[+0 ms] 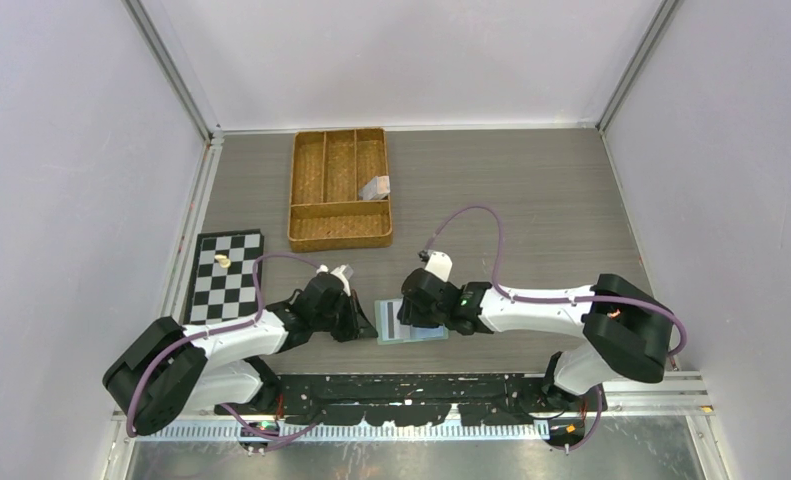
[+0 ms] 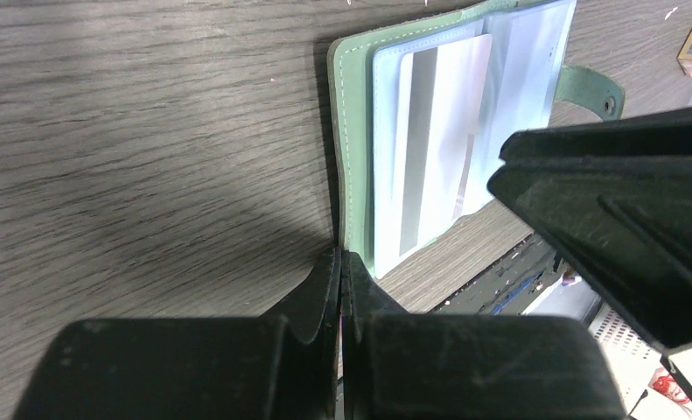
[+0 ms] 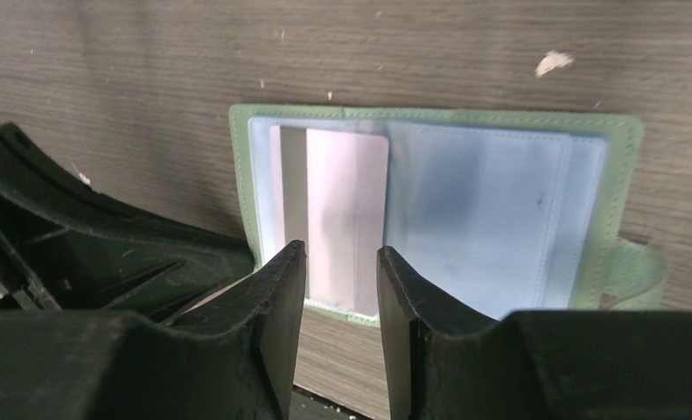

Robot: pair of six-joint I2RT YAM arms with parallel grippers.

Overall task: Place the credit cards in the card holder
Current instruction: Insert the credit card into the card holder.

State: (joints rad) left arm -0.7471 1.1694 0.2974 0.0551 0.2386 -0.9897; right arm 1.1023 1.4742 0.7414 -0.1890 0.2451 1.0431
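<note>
Card holder (image 3: 491, 210) lies opened flat on the grey wood-grain table (image 1: 531, 200), at the near edge between the two arms, inside facing up. Clear sleeves show inside, and the snap tab (image 2: 597, 94) sticks out on the side towards the right arm. One silvery-grey credit card (image 3: 346, 210) sits in the sleeve on the half towards the left arm. It has a darker stripe along its length, and its near end reaches close to the holder's near rim. The other sleeve looks empty, with only a blue tint.

Right gripper (image 3: 342, 262) is over the holder's middle. Its jaws are slightly spread with a narrow gap and nothing pinched, and the card's near end shows through the gap. Left gripper (image 2: 340, 262) is just beside the holder's left corner with its fingertips pressed together, tips at or touching the green rim. A thin pale strip shows near its tip in the right wrist view. It may be a card edge, but the view is too poor to say. The two grippers are close together, not touching.

Further back, a woven tray (image 1: 294, 190) holds a small pale object (image 1: 374, 187) in its rightmost long compartment. A checkerboard (image 1: 233, 290) lies behind the left arm with a small piece (image 1: 221, 260) on it.
</note>
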